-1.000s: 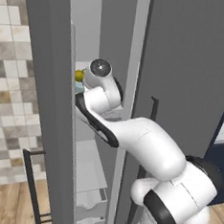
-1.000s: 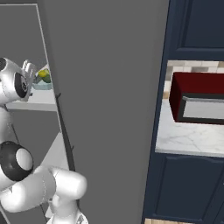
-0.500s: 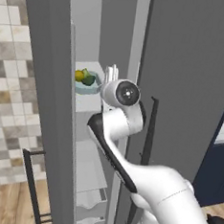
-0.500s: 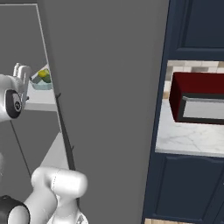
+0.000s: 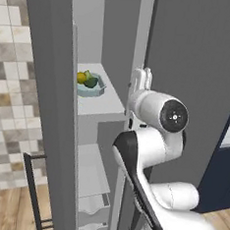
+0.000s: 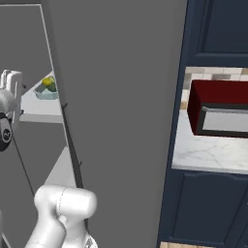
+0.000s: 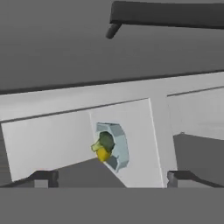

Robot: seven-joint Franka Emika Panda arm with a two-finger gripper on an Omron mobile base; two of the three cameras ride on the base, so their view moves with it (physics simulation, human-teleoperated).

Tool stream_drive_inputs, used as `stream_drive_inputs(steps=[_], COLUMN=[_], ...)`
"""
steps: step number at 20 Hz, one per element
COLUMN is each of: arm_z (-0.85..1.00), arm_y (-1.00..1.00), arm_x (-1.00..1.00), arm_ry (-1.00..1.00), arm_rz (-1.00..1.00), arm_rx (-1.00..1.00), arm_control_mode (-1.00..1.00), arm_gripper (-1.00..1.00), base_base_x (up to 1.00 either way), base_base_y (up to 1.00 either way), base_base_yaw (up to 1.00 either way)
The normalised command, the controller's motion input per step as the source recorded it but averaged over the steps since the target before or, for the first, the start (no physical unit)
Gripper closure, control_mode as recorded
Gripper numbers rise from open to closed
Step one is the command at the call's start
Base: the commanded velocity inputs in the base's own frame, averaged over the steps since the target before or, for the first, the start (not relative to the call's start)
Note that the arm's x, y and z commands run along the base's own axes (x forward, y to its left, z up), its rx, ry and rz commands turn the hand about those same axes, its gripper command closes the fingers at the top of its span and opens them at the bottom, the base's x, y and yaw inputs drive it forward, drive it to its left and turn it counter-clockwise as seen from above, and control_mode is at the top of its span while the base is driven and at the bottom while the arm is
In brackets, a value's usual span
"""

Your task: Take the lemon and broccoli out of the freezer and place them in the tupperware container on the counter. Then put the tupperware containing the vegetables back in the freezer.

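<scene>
Swinging back and to the right since the earlier frames, the arm has drawn its gripper (image 5: pixel 141 77) out of the freezer (image 5: pixel 118 48); its jaws stand wide apart and empty; the tupperware container (image 5: pixel 91 88) sits on the upper white shelf (image 5: pixel 105 104) with the lemon (image 5: pixel 81 77) and broccoli (image 5: pixel 91 82) touching inside it; closing the door could clip the arm, I judge, if it lingers near the opening; in the hand view the tray's long axis runs up-and-down, its open face tilted left.

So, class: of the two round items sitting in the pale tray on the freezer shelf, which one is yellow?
The lemon, bright yellow; the broccoli beside it in the tupperware container is dark green.
</scene>
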Motion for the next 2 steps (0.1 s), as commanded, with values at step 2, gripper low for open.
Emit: stream_drive_inputs(steps=[2], arm_z=[0.69], arm_y=[-0.28], arm_x=[-1.0], arm_ry=[0.0], arm_rz=[0.0], arm_rx=[0.05], arm_control_mode=[-1.0], arm_gripper=[-1.0], base_base_x=[0.0], base_base_y=[0.0], base_base_yaw=[0.0])
